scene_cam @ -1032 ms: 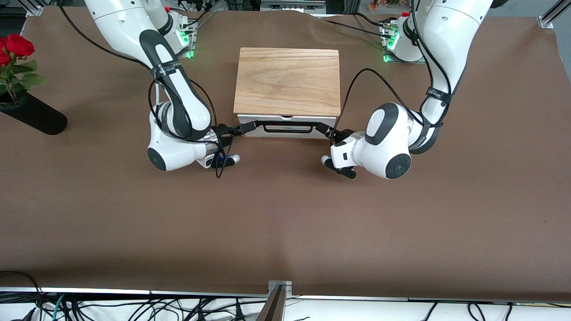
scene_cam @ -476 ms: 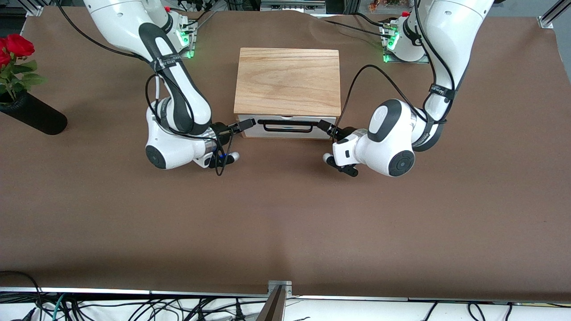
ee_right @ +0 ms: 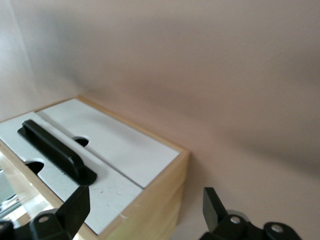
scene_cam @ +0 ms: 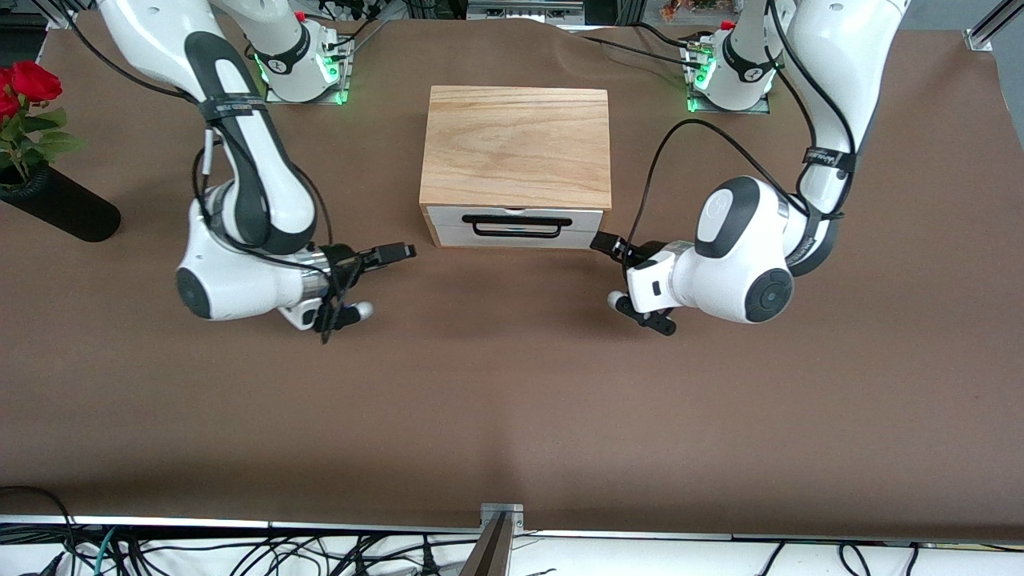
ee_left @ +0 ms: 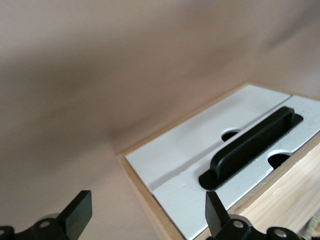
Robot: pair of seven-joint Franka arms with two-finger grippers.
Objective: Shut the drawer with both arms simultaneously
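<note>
The light-wood box (scene_cam: 516, 144) stands mid-table with the drawer (scene_cam: 516, 226) pushed in, its white front flush and its black bar handle (scene_cam: 512, 226) showing. My left gripper (scene_cam: 606, 242) is open and empty, well above the table beside the box's front corner toward the left arm's end, not touching it. My right gripper (scene_cam: 398, 253) is open and empty, off the other front corner. The left wrist view shows the drawer front (ee_left: 200, 155), its handle (ee_left: 252, 147) and my left gripper (ee_left: 146, 215). The right wrist view shows the front (ee_right: 110, 145), the handle (ee_right: 55, 150) and my right gripper (ee_right: 144, 210).
A black vase (scene_cam: 60, 204) with red roses (scene_cam: 24, 88) lies at the right arm's end of the table. The arm bases (scene_cam: 300, 64) (scene_cam: 728, 76) stand along the table edge farthest from the front camera. Brown tabletop (scene_cam: 512, 384) spreads in front of the drawer.
Both grippers have drawn back from the drawer front, each toward its own end of the table and nearer the front camera. The drawer stays shut.
</note>
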